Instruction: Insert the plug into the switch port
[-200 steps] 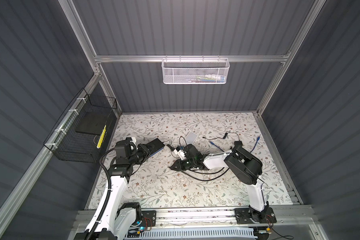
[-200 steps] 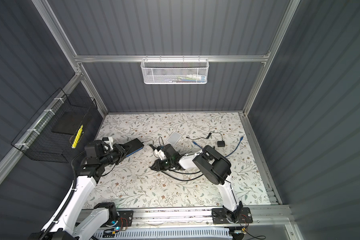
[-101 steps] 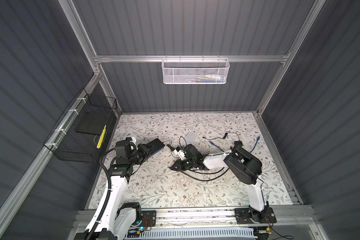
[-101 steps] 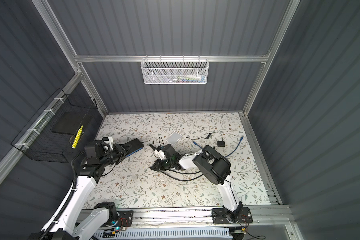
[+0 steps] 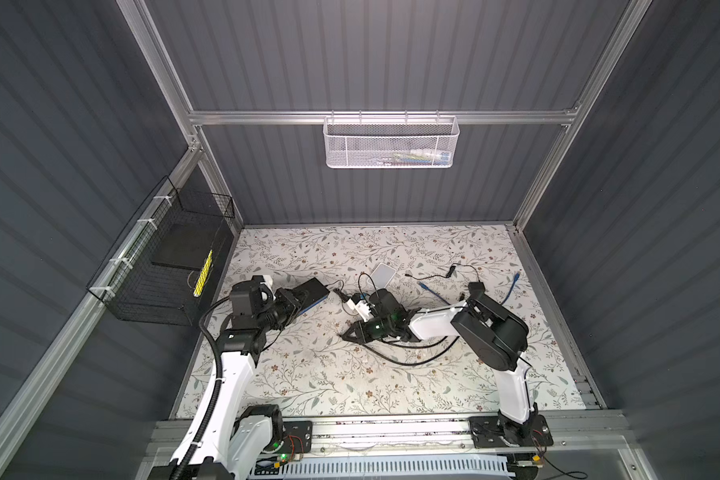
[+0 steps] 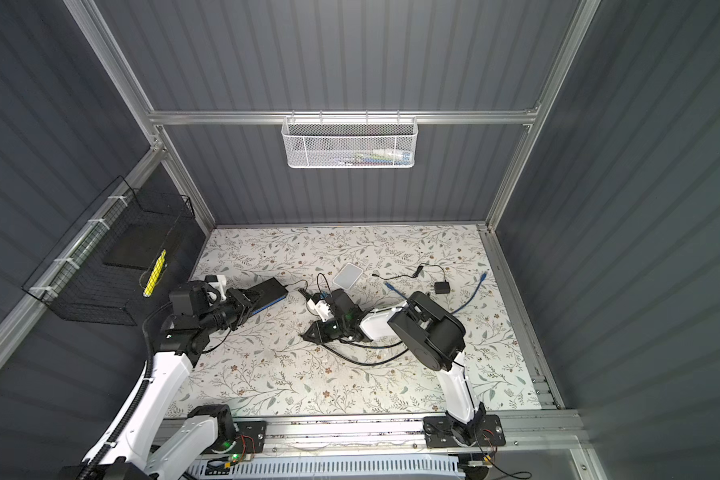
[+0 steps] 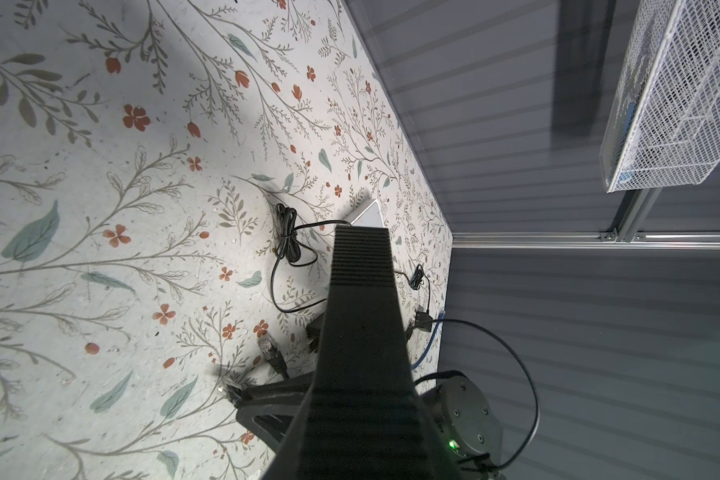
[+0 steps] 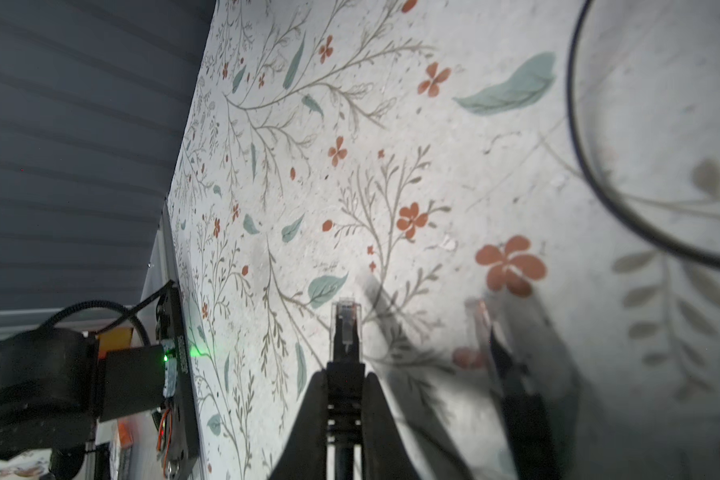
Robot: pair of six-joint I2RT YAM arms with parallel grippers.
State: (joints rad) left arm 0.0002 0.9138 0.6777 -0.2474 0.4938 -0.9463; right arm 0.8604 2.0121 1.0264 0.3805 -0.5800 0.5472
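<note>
Left gripper: I see jaws clamped on switch, a flat black box with ribbed top, at left side of matte floral mat.

Right gripper: fingers pinch plug by black rubbery boot. Clear squarish plastic tip juts forward, low over mat centre, well apart from switch. Glossy black cable loops beside it.

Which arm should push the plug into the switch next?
Right. The right gripper pinches the plug, tip pointing out, so it can likely push it in; the left gripper only holds the switch.
</note>
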